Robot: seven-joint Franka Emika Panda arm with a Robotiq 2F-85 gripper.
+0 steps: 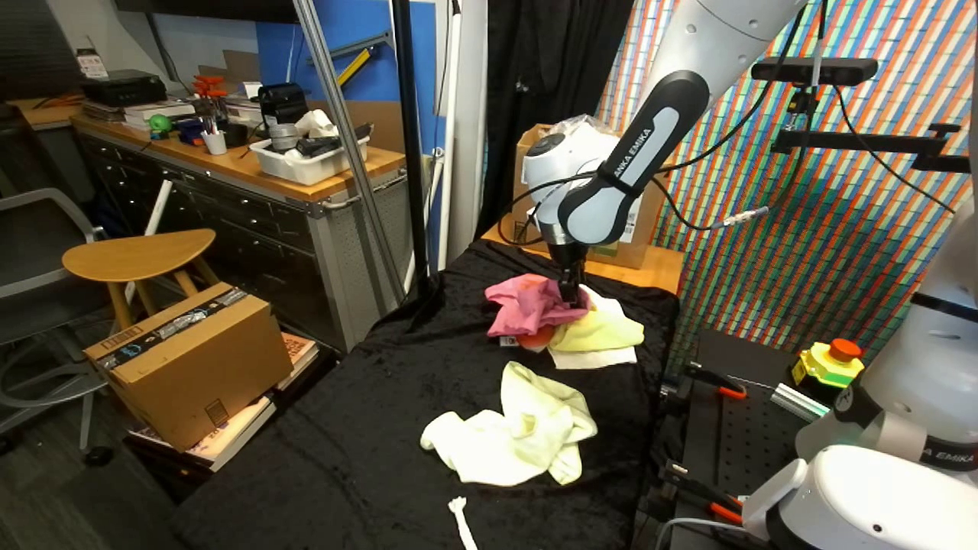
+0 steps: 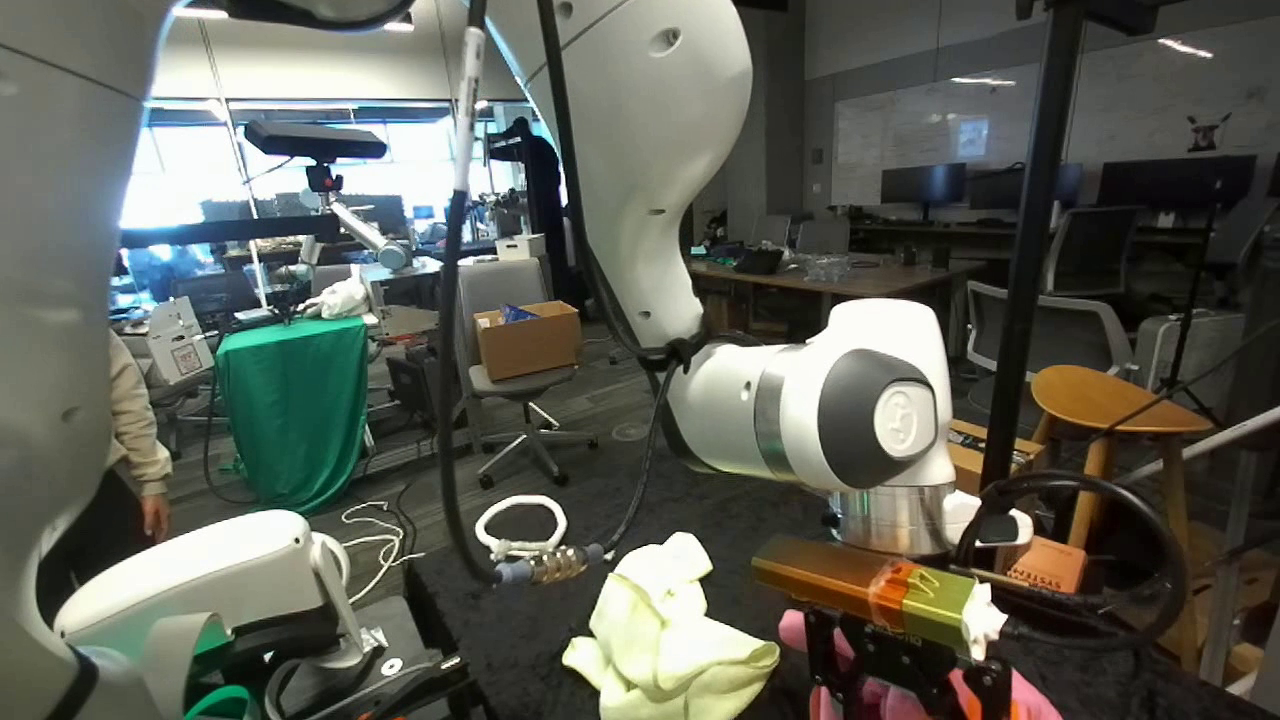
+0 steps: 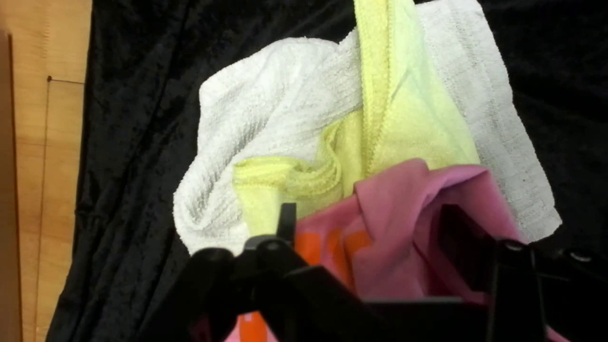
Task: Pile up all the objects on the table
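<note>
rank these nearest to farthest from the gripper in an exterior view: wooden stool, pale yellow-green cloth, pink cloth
1. Pink cloth: right at the gripper
2. Pale yellow-green cloth: apart from it, lower in the picture
3. Wooden stool: far over on the picture's left side

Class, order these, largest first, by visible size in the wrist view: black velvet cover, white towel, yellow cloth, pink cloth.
Black velvet cover
White towel
Yellow cloth and pink cloth: too close to rank; the pink, partly hidden, seems nearer the camera.
</note>
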